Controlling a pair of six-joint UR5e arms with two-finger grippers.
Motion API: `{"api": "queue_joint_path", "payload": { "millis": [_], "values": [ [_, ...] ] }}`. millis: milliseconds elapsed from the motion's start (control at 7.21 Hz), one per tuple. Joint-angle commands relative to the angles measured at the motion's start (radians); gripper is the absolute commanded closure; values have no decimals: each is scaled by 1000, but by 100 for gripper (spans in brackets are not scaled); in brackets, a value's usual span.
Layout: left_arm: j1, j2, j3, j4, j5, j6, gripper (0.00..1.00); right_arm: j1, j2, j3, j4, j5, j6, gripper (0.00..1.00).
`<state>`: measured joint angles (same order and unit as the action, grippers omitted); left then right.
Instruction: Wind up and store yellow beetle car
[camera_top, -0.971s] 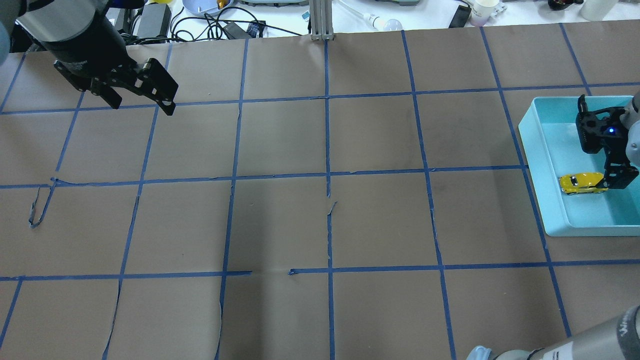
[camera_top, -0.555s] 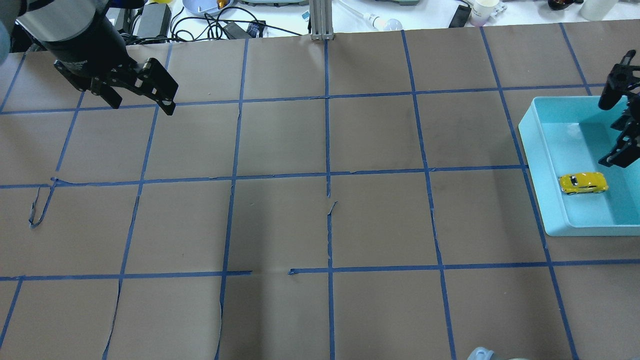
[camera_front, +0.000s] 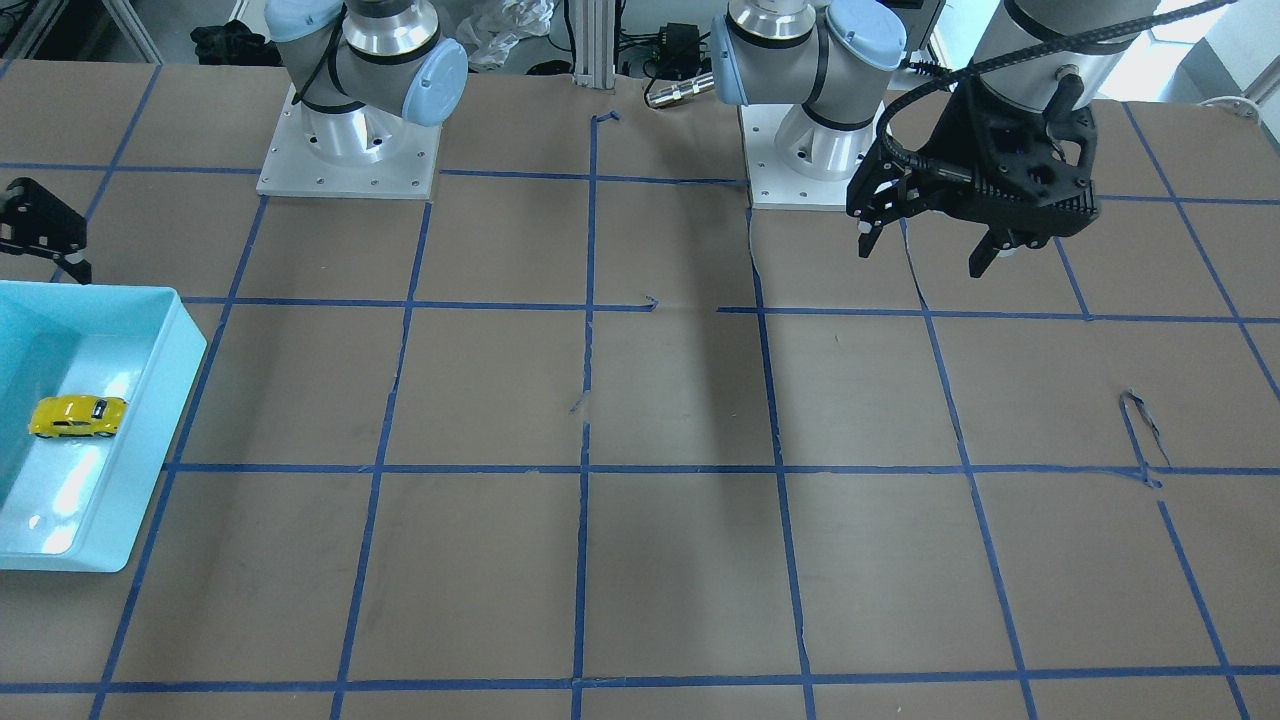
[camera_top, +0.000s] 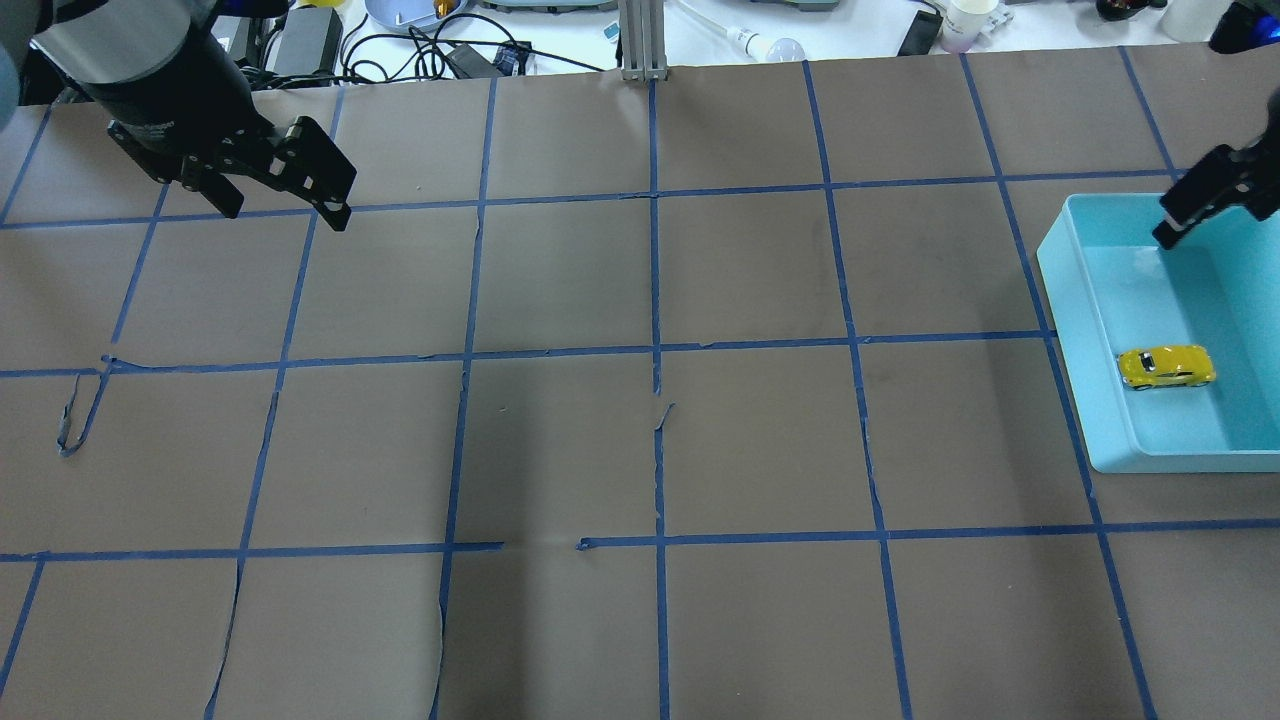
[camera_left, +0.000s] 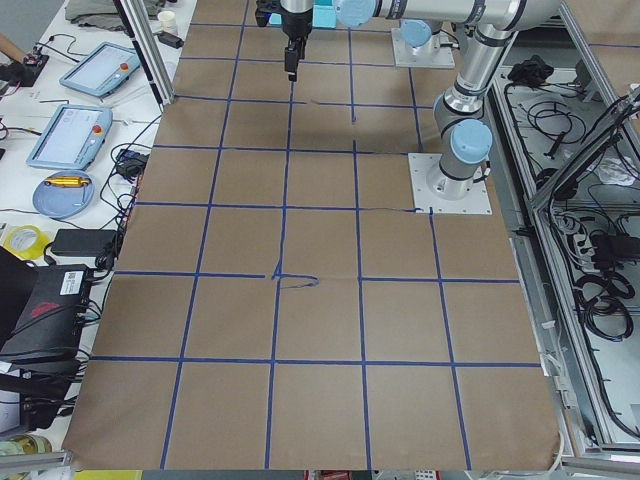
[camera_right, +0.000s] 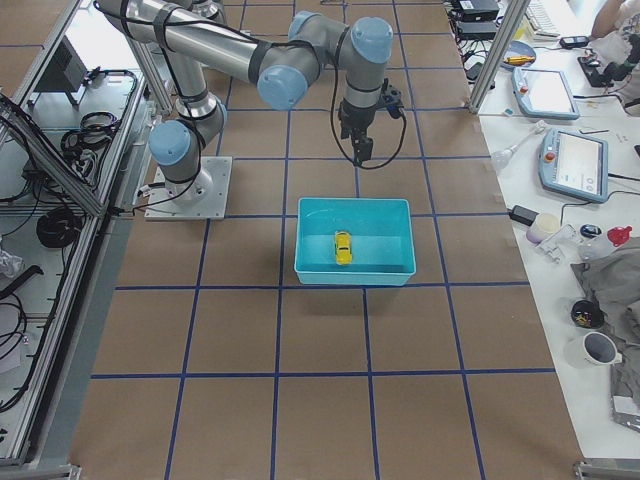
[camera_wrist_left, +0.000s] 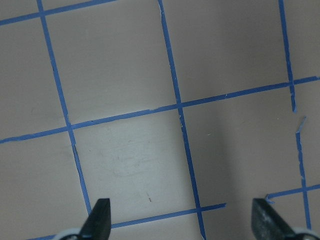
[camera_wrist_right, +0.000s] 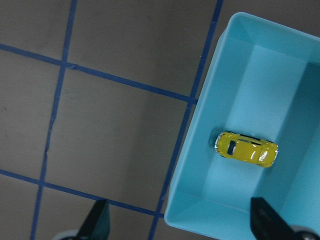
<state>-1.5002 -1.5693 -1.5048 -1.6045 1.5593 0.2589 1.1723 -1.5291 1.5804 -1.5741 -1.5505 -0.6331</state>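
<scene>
The yellow beetle car (camera_top: 1166, 366) lies alone on the floor of a light-blue bin (camera_top: 1062, 300), near the bin's left wall. It also shows in the right wrist view (camera_wrist_right: 246, 149) and the front view (camera_front: 78, 416). My right gripper (camera_wrist_right: 182, 222) is open and empty, high above the bin's far edge. Only one of its fingers (camera_top: 1195, 205) shows in the overhead view. My left gripper (camera_top: 285, 210) is open and empty, held above the far left of the table. It also shows in the front view (camera_front: 922, 257).
The table is brown paper with a grid of blue tape, torn in places (camera_top: 75, 420). Cables, a bowl and a cup (camera_top: 968, 22) lie beyond the far edge. A metal post (camera_top: 640, 40) stands at the far middle.
My right gripper has let go of the car, lifted out of the bin and moved away toward the far right. The car stays where it was. The left arm has not moved.
</scene>
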Motion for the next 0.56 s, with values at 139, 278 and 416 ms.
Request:
{"api": "queue_joint_path", "payload": {
  "millis": [139, 278, 416],
  "values": [
    [0, 0, 0, 0, 1, 0, 0, 203, -60, -23, 36, -2, 457, 0],
    [0, 0, 0, 0, 1, 0, 0, 261, -59, -22, 31, -11, 580, 0],
    [0, 0, 0, 0, 1, 0, 0, 303, -59, -20, 25, -1, 627, 0]
  ]
}}
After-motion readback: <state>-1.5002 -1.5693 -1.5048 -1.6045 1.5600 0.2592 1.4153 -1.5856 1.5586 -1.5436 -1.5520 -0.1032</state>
